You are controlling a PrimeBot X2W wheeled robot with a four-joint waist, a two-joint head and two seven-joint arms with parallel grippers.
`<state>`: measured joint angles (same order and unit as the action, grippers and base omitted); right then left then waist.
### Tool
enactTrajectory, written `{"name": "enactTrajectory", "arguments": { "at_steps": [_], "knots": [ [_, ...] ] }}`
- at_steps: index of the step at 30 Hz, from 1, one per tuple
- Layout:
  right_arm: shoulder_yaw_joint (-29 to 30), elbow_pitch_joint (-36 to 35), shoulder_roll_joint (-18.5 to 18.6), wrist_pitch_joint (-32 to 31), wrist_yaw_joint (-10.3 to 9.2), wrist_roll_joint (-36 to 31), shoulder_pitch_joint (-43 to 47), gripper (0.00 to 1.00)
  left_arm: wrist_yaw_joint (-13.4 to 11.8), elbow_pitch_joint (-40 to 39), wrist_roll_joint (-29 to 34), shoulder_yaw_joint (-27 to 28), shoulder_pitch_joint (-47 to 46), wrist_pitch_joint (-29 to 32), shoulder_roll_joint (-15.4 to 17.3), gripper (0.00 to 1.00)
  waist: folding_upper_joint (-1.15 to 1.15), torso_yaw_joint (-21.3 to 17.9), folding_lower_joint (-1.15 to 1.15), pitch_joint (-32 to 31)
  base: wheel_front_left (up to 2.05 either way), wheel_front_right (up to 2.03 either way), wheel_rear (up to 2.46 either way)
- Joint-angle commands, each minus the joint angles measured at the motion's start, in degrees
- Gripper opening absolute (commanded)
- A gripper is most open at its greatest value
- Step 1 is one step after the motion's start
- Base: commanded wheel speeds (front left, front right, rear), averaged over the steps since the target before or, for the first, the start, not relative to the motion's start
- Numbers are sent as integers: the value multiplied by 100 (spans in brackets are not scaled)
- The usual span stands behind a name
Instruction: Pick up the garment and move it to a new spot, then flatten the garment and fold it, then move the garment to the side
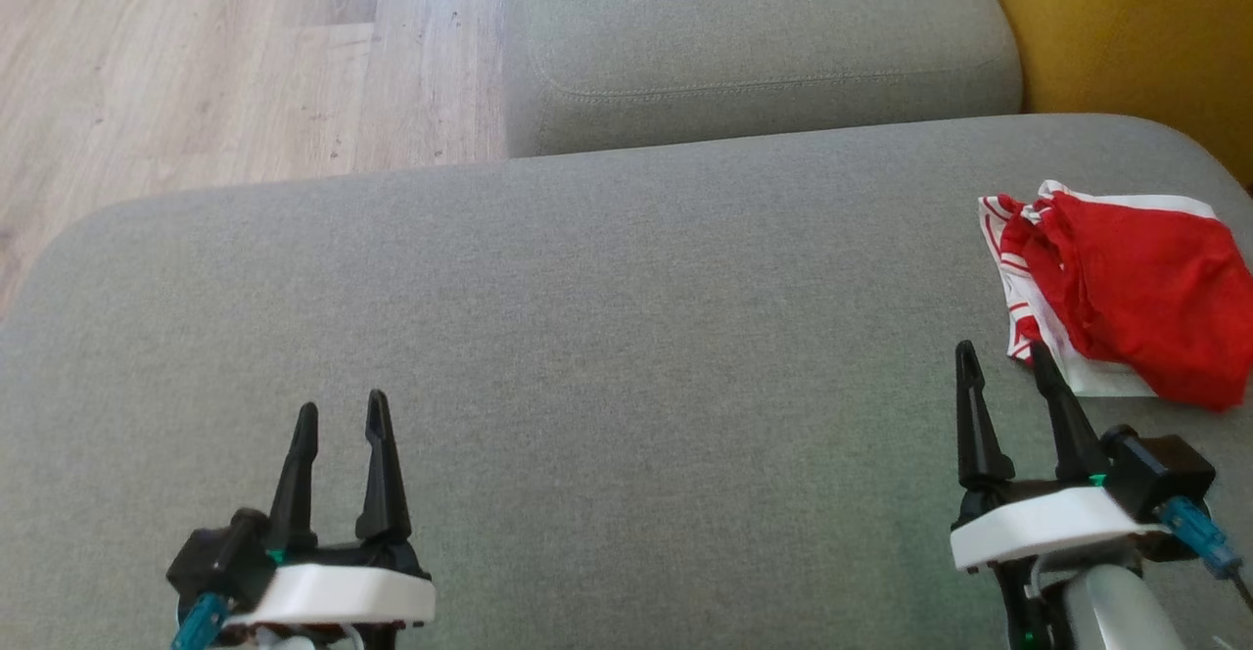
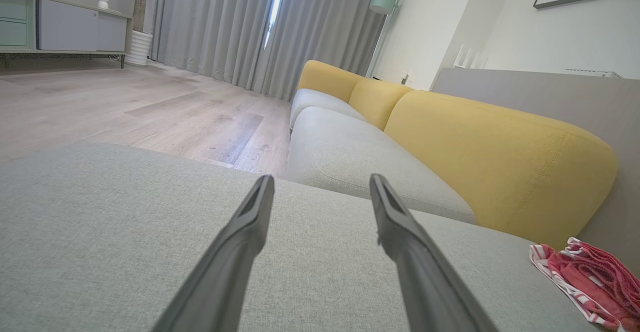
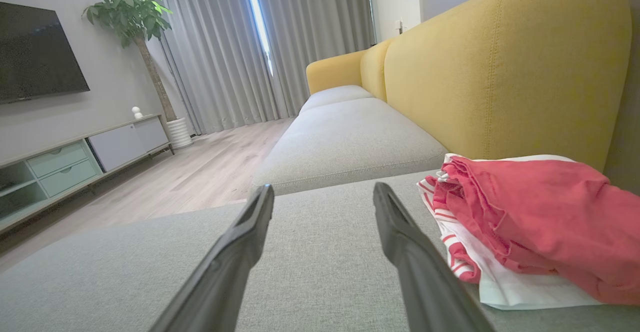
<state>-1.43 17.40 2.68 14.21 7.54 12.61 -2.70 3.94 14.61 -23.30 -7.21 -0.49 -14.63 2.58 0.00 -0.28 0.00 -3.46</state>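
Your left gripper (image 1: 343,415) and right gripper (image 1: 1005,361) are spread, empty; garment (image 1: 1126,298) lies far right on the cushion (image 1: 587,337).

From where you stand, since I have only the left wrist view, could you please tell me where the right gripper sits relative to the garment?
Observer: The right gripper, jaws open, is over the grey cushion with its fingertips right beside the garment's striped edge; whether they touch I cannot tell.
Operator: Thank you. Is the garment spread flat?
Observer: No. It lies bunched, red on top, with white fabric sticking out beneath at the near edge.
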Motion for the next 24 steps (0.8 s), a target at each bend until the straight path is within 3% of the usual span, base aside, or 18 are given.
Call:
{"name": "enactTrajectory", "arguments": {
  "at_steps": [1, 7, 8, 11, 24],
  "knots": [
    [-154, -210, 21, 78, -5, 39, -234, 100, -39, -162, -47, 217, -151, -37, 30, 100, 0, 0, 0, -2, 0, 0, 0],
    [-213, -172, 20, 78, -5, 88, -241, 100, -55, -174, -73, 236, -145, -37, 30, 100, 0, -7, 0, 9, 0, 0, 0],
    [-56, 4, 0, 0, 0, 67, 0, 0, -41, -1, -53, 10, 2, 0, 0, 0, 0, -8, 0, 8, 0, 0, 0],
    [-53, 260, -4, -13, 0, 74, 94, 0, -40, 249, -59, -15, 90, 5, -11, 0, 0, -9, 0, 9, 0, 0, 0],
    [37, 200, -2, -229, -1, 893, 46, 0, 1, 224, -769, 131, 17, 226, -7, 0, 0, -5, 0, 46, 0, 0, 0]
  ]
}}
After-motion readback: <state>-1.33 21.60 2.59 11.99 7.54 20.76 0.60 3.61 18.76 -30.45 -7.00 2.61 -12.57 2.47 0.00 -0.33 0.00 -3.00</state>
